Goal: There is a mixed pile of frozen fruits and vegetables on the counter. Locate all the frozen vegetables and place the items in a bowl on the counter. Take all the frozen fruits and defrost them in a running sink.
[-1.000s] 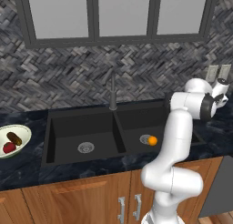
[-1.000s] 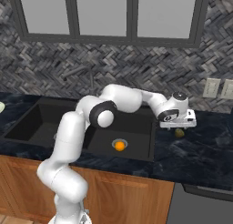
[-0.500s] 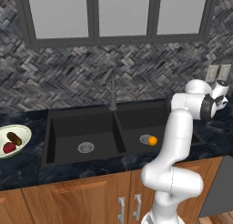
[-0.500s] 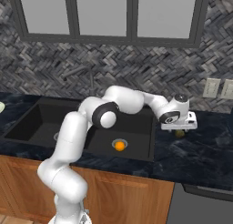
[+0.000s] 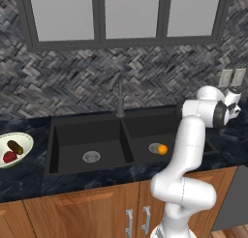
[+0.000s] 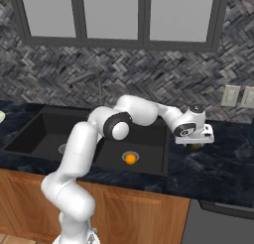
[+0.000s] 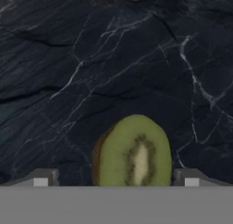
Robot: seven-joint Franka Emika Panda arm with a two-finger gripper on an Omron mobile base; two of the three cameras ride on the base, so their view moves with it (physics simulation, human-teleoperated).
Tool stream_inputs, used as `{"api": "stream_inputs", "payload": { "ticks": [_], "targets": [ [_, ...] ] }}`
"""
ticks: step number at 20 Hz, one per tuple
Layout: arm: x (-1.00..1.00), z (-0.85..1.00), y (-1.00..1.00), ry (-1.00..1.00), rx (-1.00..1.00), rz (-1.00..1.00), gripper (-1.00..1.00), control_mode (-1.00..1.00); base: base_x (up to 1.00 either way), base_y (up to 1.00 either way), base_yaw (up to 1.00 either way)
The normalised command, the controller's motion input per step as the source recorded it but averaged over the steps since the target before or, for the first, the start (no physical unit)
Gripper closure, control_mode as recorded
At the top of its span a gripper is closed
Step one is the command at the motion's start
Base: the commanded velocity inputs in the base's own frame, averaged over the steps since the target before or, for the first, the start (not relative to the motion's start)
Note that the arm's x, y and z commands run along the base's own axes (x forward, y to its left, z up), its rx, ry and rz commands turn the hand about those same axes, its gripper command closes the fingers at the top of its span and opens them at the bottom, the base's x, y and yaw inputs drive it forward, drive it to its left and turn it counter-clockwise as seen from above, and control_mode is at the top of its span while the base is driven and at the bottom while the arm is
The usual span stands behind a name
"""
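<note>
Arm over the counter (image 6: 223, 163), right of the sink (image 5: 111, 142).
An orange ball (image 5: 162, 149) sits by the right basin's drain; the bowl (image 5: 14, 150) at far left holds two small items. The gripper (image 7: 116, 180), fingers spread wide, straddles a kiwi half (image 7: 134, 152) lying on the stone.

Dark marbled counter (image 7: 91, 59): kiwi half (image 7: 134, 151) lies right of sink (image 5: 92, 140); bowl (image 5: 23, 141) far left.

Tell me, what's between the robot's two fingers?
A halved kiwi lies on the dark counter between the open gripper's fingertips, seen in the hand view.
</note>
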Motion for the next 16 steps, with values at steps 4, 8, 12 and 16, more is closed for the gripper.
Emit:
{"api": "stream_inputs", "payload": {
  "ticks": [4, 8, 12, 16],
  "targets": [
    [0.17, -0.07, -0.03, 0.01, 0.00, 0.00, -1.00, -1.00, 0.00, 0.00, 0.00],
    [0.04, -0.09, -0.23, 0.01, 0.00, 0.00, 1.00, -1.00, 0.00, 0.00, 0.00],
    [0.00, -0.02, -0.27, 0.00, 0.00, 0.00, 1.00, -1.00, 0.00, 0.00, 0.00],
    [0.00, 0.00, -0.11, 0.00, 0.00, 0.00, 1.00, -1.00, 0.00, 0.00, 0.00]
  ]
}}
